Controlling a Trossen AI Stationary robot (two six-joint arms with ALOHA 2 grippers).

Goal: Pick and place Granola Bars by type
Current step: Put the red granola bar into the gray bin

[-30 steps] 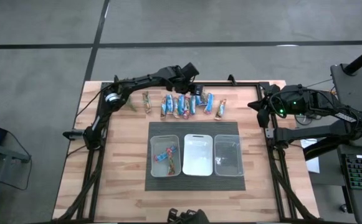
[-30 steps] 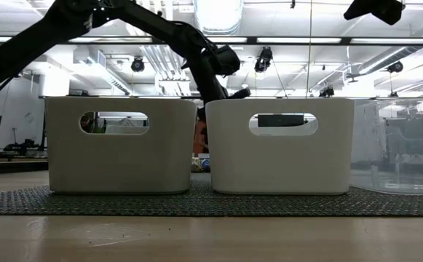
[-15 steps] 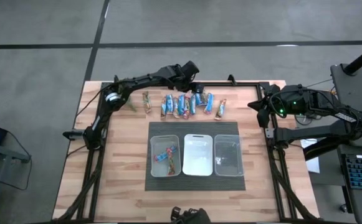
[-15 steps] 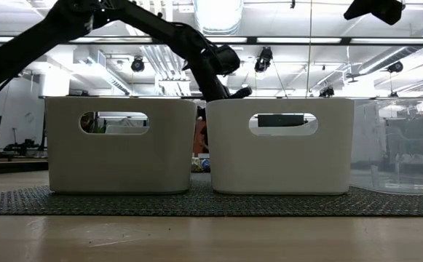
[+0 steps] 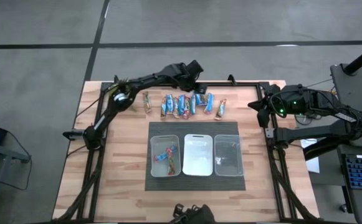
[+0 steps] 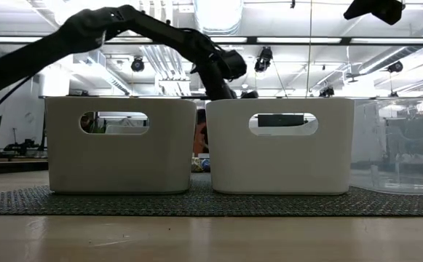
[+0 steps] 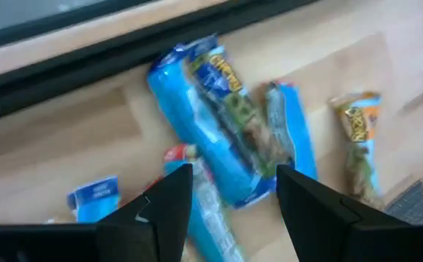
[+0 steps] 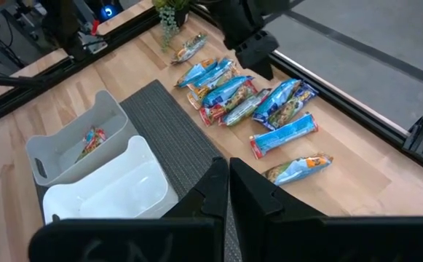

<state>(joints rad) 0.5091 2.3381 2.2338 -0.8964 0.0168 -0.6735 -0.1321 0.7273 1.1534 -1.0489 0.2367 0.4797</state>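
With its fingers (image 7: pixel 169 200) apart over the blue bar (image 7: pixel 210 120), the left gripper (image 7: pixel 229 211) should straddle only that wrapper before closing.

The left gripper (image 7: pixel 233 211) hangs over the wooden surface (image 7: pixel 73 138) with its two dark fingers (image 7: pixel 164 211) spread apart. Between them lies a blue granola bar (image 7: pixel 211 131), set at a slant. Just beside it sits a slimmer blue bar (image 7: pixel 295 135), and farther off a tan bar (image 7: pixel 360 138).
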